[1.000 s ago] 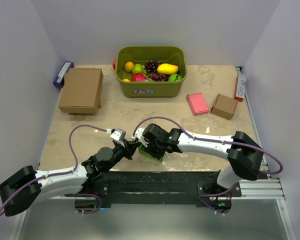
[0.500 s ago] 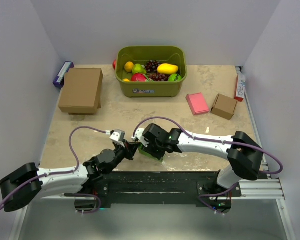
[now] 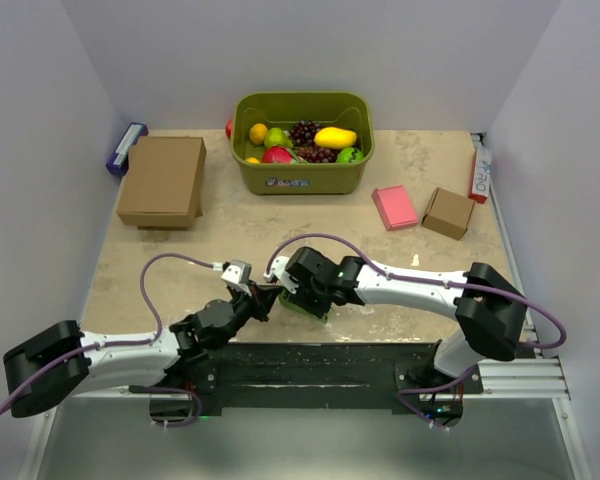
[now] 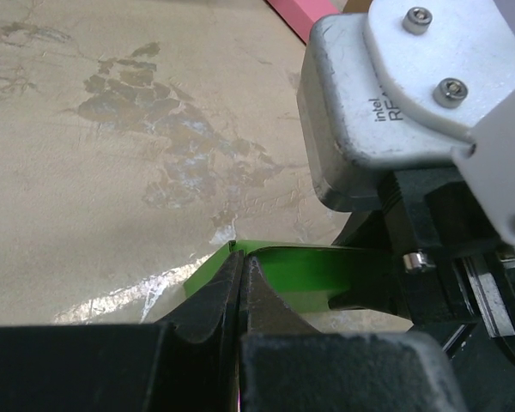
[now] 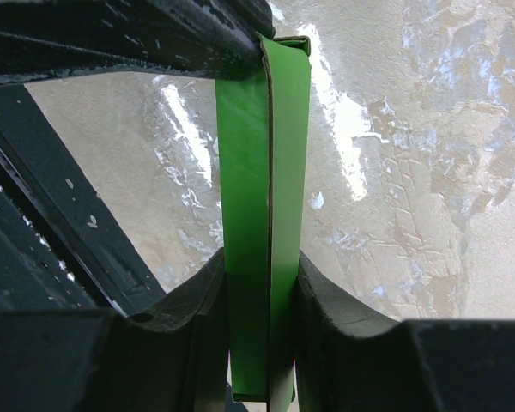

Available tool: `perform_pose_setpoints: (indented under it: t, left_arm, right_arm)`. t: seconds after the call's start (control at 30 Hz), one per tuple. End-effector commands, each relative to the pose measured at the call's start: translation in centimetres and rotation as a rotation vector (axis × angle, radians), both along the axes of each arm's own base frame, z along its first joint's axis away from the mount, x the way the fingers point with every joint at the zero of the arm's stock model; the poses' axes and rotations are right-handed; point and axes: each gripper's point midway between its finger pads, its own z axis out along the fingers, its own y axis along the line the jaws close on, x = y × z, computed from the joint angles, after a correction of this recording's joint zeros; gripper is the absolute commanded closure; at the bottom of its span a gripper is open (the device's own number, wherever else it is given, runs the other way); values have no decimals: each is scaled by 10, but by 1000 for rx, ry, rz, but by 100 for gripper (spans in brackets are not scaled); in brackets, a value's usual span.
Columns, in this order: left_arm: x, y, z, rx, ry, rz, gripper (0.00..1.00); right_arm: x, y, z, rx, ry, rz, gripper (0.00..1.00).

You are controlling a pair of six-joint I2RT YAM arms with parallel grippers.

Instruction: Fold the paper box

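— Right claw (image 5: 262,296): clenched across the paper box (image 5: 266,172), one pad on each face of a flattened, doubled green strip seen edge-on.
— And the left claw (image 4: 242,262)?
— Pinched shut on the strip's far corner, by the look of it; fingertips pressed together, green showing on either side.
— Whereabouts, exactly?
— Strung between the two claws at the near middle of the bench (image 3: 230,235), just over the surface or brushing it; cannot tell which.
— Mid-crease, then. How to do it well?
— Hold the right grip firm as the anchor and let the left do the travelling. Swing that corner round along the existing score; never tug outward. Thin card, probably: likely to buckle or tear under a straight pull, likely to spring back if released early.
— Anything else on the box itself?
— Mind the seam running down the strip's middle in the right wrist view. Keep both layers flush, or risk a crooked crease.
— And around it?
— Go slowly near the right arm's wrist camera (image 4: 386,112), looming just beside the left fingertips. Beyond that, little to fear: olive basket (image 3: 300,178) of fruit, pink flat box (image 3: 394,207) and small cardboard box (image 3: 448,212) all well apart toward the far side.
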Motion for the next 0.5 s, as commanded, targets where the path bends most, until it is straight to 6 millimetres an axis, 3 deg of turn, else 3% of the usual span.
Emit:
perform_pose_setpoints:
  t: [0.0,0.1,0.23,0.3,0.37,0.47]
  left_arm:
    - [-18,45,-75,216,102,46,100]
    - [-18,43,-73,221,98,46,100]
    - [-18,44,-75,256,120,60,100]
    - [-14,36,-65,248,126,70,100]
    - [-13,35,-65,257,137,78,100]
    - [-11,31,-59,264,143,85,100]
  right_arm:
    - [8,6,22,38,-42,-9,75]
    - [10,12,30,65,-41,-48,68]
    - [12,19,43,115,-19,-135,48]
    - [13,22,57,155,-22,-176,34]
    - [11,22,66,184,-9,-222,26]
    - [16,12,84,209,-41,-306,24]
